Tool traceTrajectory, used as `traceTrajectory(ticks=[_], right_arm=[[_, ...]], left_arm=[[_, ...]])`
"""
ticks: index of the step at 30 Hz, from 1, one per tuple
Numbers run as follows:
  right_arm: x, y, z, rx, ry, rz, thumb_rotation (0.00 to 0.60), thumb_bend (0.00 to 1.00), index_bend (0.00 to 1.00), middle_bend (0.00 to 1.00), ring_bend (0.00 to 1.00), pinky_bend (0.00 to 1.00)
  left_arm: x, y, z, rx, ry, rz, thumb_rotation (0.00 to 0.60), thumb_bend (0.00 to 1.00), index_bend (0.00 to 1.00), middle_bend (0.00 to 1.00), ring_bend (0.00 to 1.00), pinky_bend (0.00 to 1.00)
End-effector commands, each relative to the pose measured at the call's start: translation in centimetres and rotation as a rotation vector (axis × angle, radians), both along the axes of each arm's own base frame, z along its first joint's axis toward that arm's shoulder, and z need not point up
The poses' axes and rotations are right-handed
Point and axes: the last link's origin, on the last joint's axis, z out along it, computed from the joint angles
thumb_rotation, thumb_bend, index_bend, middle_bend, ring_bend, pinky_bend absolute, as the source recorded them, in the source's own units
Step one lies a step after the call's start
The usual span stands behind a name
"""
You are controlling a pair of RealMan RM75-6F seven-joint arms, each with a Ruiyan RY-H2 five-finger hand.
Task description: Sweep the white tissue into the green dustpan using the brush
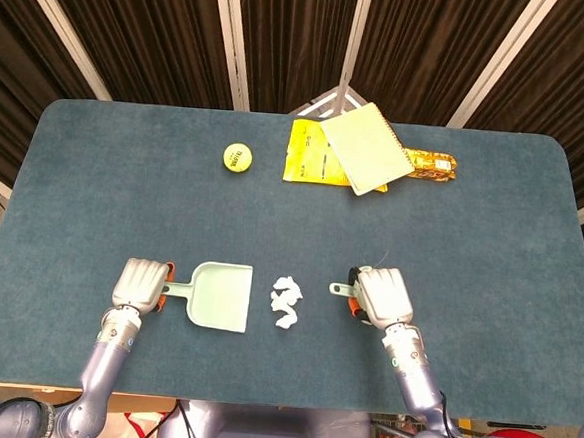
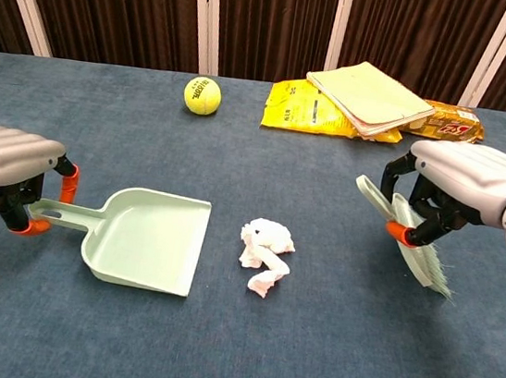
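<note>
The crumpled white tissue (image 1: 286, 303) (image 2: 265, 252) lies on the blue table between my hands. Left of it sits the green dustpan (image 1: 223, 294) (image 2: 147, 246), mouth toward the tissue. My left hand (image 1: 141, 284) (image 2: 9, 161) grips the pan's handle, fingers curled around it. My right hand (image 1: 382, 294) (image 2: 471, 179) holds the brush (image 2: 407, 235) to the right of the tissue, bristles slanting down to the table. In the head view only the brush handle tip (image 1: 341, 289) shows past the hand. A gap of bare cloth separates the brush and the tissue.
A yellow tennis ball (image 1: 237, 157) (image 2: 203, 95) sits at the back left. At the back centre a yellow bag (image 1: 311, 155), a notebook (image 1: 365, 148) (image 2: 368, 94) on top of it and an orange snack packet (image 1: 433, 166) lie together. The table's front edge is near my elbows.
</note>
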Motion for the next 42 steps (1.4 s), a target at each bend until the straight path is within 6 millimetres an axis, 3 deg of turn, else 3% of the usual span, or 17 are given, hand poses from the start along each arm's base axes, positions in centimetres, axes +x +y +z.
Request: traceTrajectory(ticks=[1,9,19,30,42], right_arm=[[0.0,0.6,0.2,0.002,-0.001,0.006,0.600,0.44,0.74,0.93,0.93,0.85],[0.9,0.5,0.3,0.005,-0.003,0.021,0.600,0.44,0.74,0.93,0.93,0.85],[1.6,1.7,0.5,0.019,0.010,0.043,0.600,0.44,0.74,0.93,0.93,0.85],[4.9,3.4,0.1,0.064,-0.011,0.115,0.600,0.44,0.74,0.93,0.93,0.85],[7.6,3.7,-1.4,0.098,-0.054,0.108,0.600,0.45,0.75,0.93,0.93,0.85]], left_arm=[[0.5,0.0,-0.2,0.016,-0.020,-0.027,0.600,0.64,0.73,1.00,1.00,1.00],[1.8,-0.1,-0.1,0.028,-0.037,-0.077,0.600,0.66,0.76,1.00,1.00,1.00],[3.3,-0.2,-0.6,0.016,-0.051,-0.090,0.600,0.67,0.76,1.00,1.00,1.00],[4.6,-0.6,-1.7,0.003,-0.063,-0.102,0.600,0.67,0.76,1.00,1.00,1.00],[4.3,-0.7,-2.2,0.001,-0.066,-0.084,0.600,0.67,0.76,1.00,1.00,1.00]])
